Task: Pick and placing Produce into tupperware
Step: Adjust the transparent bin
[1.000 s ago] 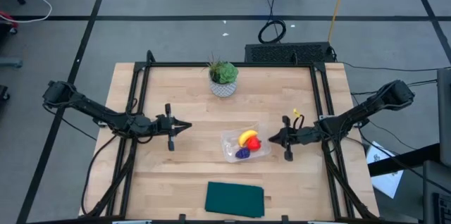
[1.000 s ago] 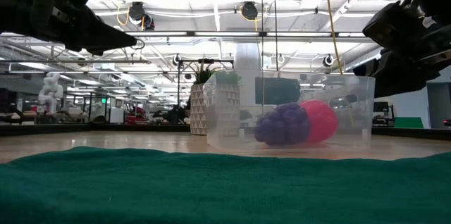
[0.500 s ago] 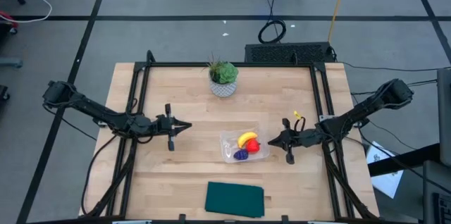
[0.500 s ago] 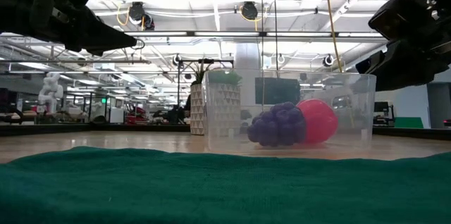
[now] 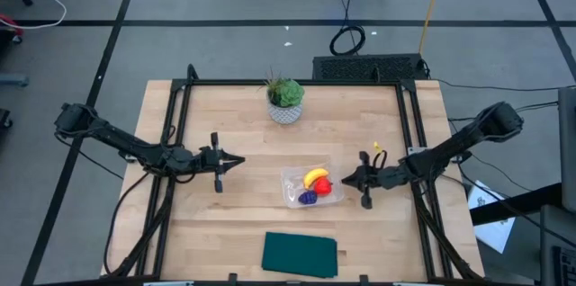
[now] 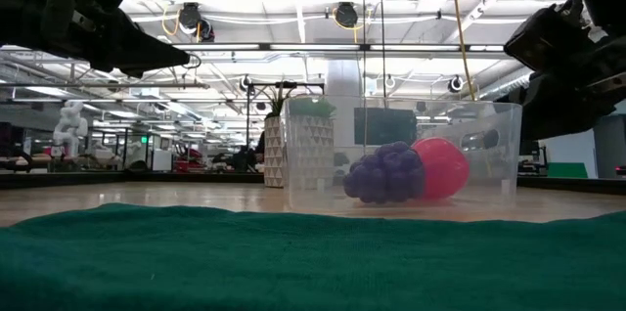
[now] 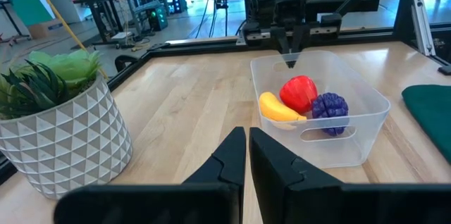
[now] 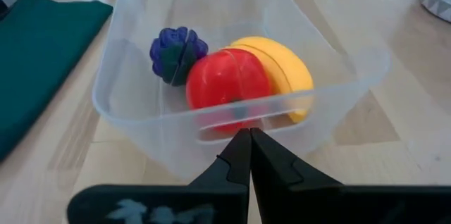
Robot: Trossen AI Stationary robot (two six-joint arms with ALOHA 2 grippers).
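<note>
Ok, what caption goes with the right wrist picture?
Shut right gripper at clear tupperware holding banana, red fruit, purple grapes.

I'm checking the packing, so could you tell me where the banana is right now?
In the high view the banana lies inside the clear container right of table centre, against the red fruit, beside the purple grapes.

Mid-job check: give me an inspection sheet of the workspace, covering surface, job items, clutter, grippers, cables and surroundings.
Surface: light wooden table inside a black frame.
Job's things: clear plastic rectangular container holds the curved yellow banana, red round fruit and dark purple bumpy fruit.
Clutter: green plant in a white patterned pot at the far edge; dark green rectangular cloth at the near edge.
Grippers: left gripper shut, empty, left of the container; right gripper shut, empty, tip at the container's wall.
Cables: black cable coil on the floor.
Surroundings: grey floor; workshop room behind.
</note>
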